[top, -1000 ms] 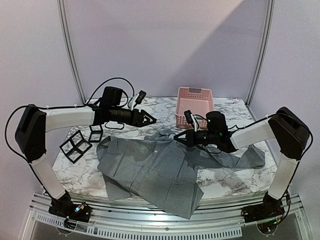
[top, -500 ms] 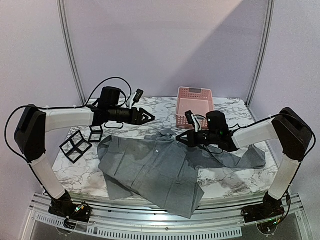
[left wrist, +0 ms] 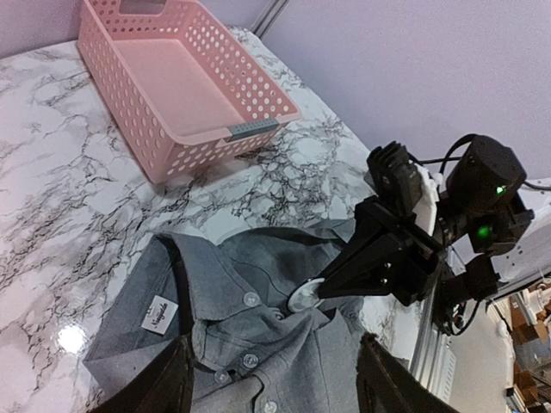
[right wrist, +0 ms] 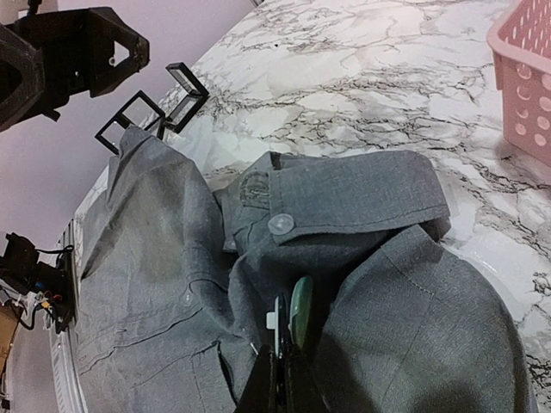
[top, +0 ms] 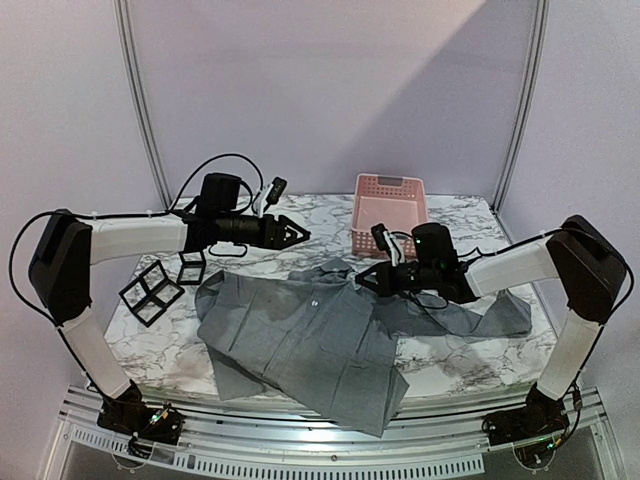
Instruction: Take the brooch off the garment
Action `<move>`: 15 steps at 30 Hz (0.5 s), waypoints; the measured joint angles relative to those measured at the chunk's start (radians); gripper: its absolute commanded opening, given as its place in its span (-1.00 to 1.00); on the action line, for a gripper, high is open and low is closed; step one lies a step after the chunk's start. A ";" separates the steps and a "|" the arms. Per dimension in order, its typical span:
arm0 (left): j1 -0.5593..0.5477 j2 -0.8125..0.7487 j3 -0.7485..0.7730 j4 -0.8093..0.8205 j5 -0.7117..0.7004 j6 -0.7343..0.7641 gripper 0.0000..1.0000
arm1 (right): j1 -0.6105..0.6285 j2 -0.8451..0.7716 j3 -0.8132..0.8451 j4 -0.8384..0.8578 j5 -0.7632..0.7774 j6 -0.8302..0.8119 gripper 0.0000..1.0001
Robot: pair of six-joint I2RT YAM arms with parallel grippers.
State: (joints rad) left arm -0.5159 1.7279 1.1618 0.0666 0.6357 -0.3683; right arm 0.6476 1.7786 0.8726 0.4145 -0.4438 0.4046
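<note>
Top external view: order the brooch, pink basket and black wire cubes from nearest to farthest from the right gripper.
1. The brooch: between the jaws of the right gripper, on the garment.
2. The pink basket: just behind, at the back.
3. The black wire cubes: far across, on the left side.

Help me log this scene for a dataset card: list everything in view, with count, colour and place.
table: one, white marble with dark veins, under everything
garment: one, grey, buttoned, spread over the table's middle and near edge
brooch: one, pale round disc, at the garment's front below the collar
basket: one, pink, perforated, nothing in it, far side of the table
wire frames: at least two, black, open cubes, left side of the table
left hand: one, black, open, raised above the table left of the basket
right hand: one, black, closed on the brooch
</note>
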 measured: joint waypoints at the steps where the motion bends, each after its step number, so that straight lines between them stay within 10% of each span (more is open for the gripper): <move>1: 0.000 0.000 0.000 0.001 -0.001 0.000 0.30 | 0.000 -0.005 -0.002 -0.003 0.004 -0.002 -1.00; 15: 0.012 -0.039 -0.025 0.012 -0.024 -0.001 0.31 | 0.000 -0.124 -0.029 -0.122 0.164 -0.071 -1.00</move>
State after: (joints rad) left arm -0.5041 1.6886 1.1366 0.0788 0.6117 -0.3691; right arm 0.6476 1.6550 0.8436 0.2928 -0.2802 0.3332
